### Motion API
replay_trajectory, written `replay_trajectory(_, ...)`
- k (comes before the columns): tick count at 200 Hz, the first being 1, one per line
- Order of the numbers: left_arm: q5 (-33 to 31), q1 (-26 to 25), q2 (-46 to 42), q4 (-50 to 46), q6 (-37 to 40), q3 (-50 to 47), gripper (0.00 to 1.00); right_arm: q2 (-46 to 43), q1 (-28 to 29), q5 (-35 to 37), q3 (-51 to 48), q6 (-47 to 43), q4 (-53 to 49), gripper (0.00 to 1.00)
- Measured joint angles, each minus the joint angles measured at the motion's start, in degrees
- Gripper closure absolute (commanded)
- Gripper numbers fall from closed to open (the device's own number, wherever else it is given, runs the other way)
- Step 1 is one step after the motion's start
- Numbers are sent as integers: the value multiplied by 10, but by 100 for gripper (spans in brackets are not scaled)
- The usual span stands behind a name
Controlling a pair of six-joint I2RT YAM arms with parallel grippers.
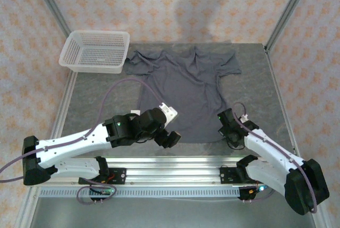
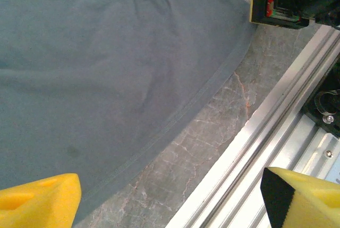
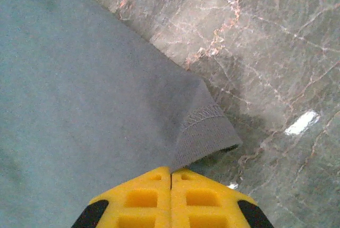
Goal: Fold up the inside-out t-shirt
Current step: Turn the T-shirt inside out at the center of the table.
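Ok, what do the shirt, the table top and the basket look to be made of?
The t-shirt looks like soft thin knit, probably cotton jersey, matte; it wrinkles and shows a stitched hem. The table top is a marble-look slab, glossy, with pale veins and a light glare; possibly printed laminate. The basket looks like white plastic mesh, by its moulded grid walls.

Slate-grey t-shirt (image 1: pixel 183 92), yellow fingers (image 3: pixel 138 199)

The right hand (image 3: pixel 170 177), its yellow fingers (image 3: pixel 138 199) pressed tight together, pinches the stitched hem corner of the slate-grey t-shirt (image 3: pixel 79 90), which peaks up off the grey, pink-veined surface (image 3: pixel 265 42) while the rest of the cloth lies flat to the left.
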Motion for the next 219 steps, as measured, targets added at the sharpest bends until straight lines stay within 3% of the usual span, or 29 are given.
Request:
replay_trajectory(45,5,0,8,27,-1,-12,12,-22,0,-9,9,-4,0,100)
replay_trajectory(110,22,0,146,241,-8,-79,9,-52,-8,-14,118,5,-7,100)
replay_trajectory(169,-50,0,338,373,-10,-23,11,-53,-23,-16,139,9,-11,100)
replay_trajectory(198,-83,18,382,395,-9,-21,15,-62,-27,-15,140,9,-24,100)
replay_trajectory(219,-96,49,395,396,-10,-22,23,-72,-36,-15,142,9,-33,100)
